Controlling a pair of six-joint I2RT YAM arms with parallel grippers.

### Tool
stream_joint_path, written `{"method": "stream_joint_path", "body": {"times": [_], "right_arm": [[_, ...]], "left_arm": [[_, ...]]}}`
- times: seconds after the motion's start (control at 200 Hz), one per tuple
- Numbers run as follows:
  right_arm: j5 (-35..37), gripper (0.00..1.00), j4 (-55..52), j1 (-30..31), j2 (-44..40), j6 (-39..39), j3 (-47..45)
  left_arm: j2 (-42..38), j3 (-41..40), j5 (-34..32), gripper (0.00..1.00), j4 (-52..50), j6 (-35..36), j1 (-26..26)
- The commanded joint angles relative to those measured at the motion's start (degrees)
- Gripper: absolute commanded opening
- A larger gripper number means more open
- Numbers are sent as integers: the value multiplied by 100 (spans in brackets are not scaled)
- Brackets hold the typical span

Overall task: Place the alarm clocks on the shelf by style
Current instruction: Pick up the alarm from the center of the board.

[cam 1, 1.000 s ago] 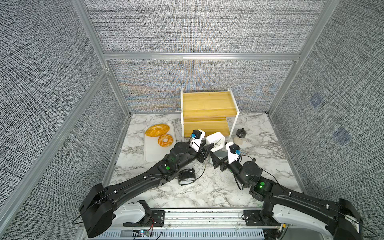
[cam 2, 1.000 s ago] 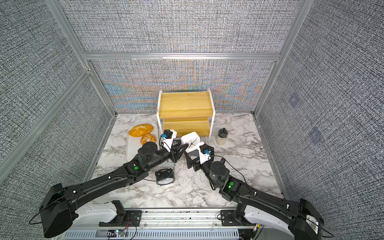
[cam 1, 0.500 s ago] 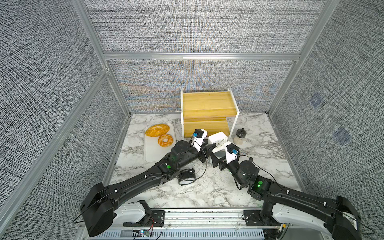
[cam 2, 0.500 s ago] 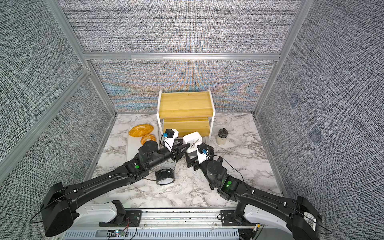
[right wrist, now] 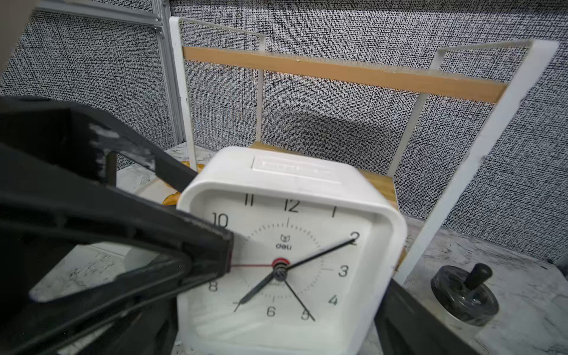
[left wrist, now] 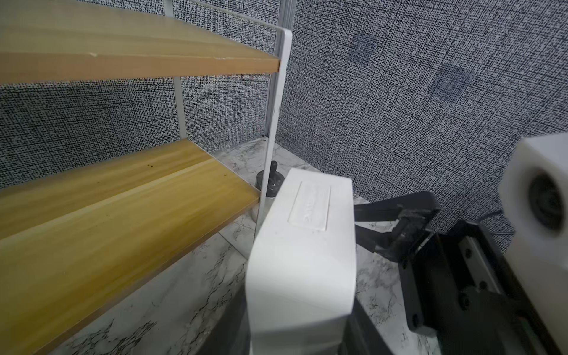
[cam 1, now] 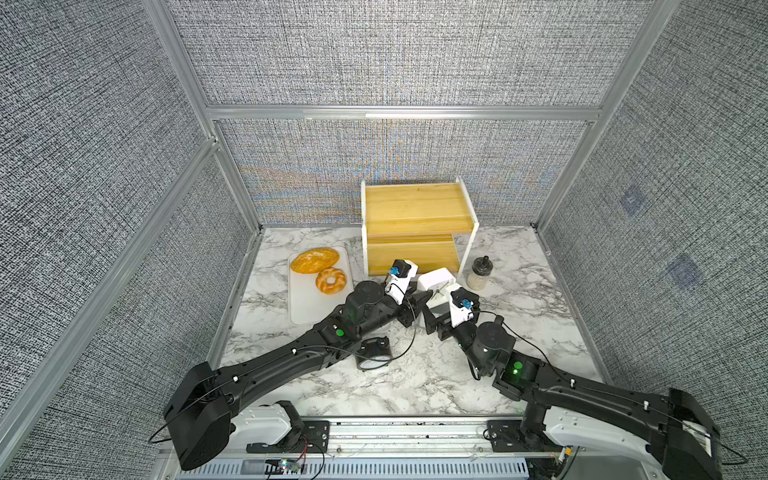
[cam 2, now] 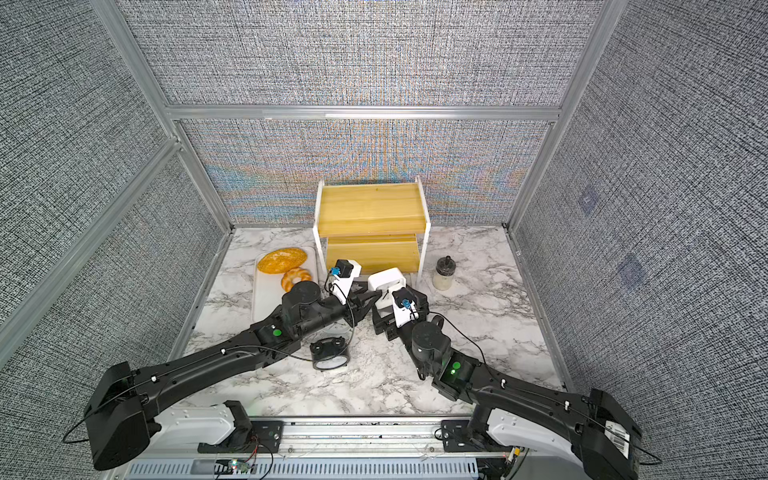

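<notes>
- Between L gripper (cam 1: pixel 420 296) fingers: small white square clock (cam 1: pixel 436 279), pinched front-to-back, upright; one finger (right wrist: pixel 212 246) pressed on dial by the 9.
- Just ahead of that grip: shelf (cam 1: pixel 417 208); clock near its front R leg and lower board's front edge. Resting on table or lifted: can't tell.
- Opp. L gripper, on clock's dial side: R gripper (cam 1: pixel 434 311), jaws spread wide, holding nothing; one finger (right wrist: pixel 408 325) just beside clock's edge, contact unclear.
- Beyond R gripper, past shelf leg: jar w/ black lid (cam 1: pixel 480 274).
- Back along L arm, just beside forearm: black twin-bell clock (cam 1: pixel 374 353) on marble table (cam 1: pixel 540 316).
- Off L gripper's outer side: white tray (cam 1: pixel 307 309) w/ two breads.
</notes>
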Motion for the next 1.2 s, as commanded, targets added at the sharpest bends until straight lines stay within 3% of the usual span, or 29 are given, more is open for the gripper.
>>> {"method": "stream_joint_path", "body": {"times": [0.0, 0.225, 0.36, 0.741, 0.941, 1.191], "right_arm": [[27, 93, 265, 12, 29, -44, -14], [-53, 77, 191, 6, 90, -90, -2], [-83, 74, 107, 12, 90, -74, -4], [-175, 71, 25, 49, 59, -56, -73], [-171, 70, -25, 71, 29, -77, -85], [-146, 70, -25, 95, 37, -116, -97]], "left_arm": [[12, 51, 259, 4, 56, 109, -7], [-42, 29, 250, 6, -14, 148, -7], [-99, 29, 197, 8, -14, 142, -7], [-100, 73, 134, 35, 233, 168, -7], [-226, 46, -60, 60, 251, 278, -7], [-217, 207, 53, 66, -108, 455, -7]]}}
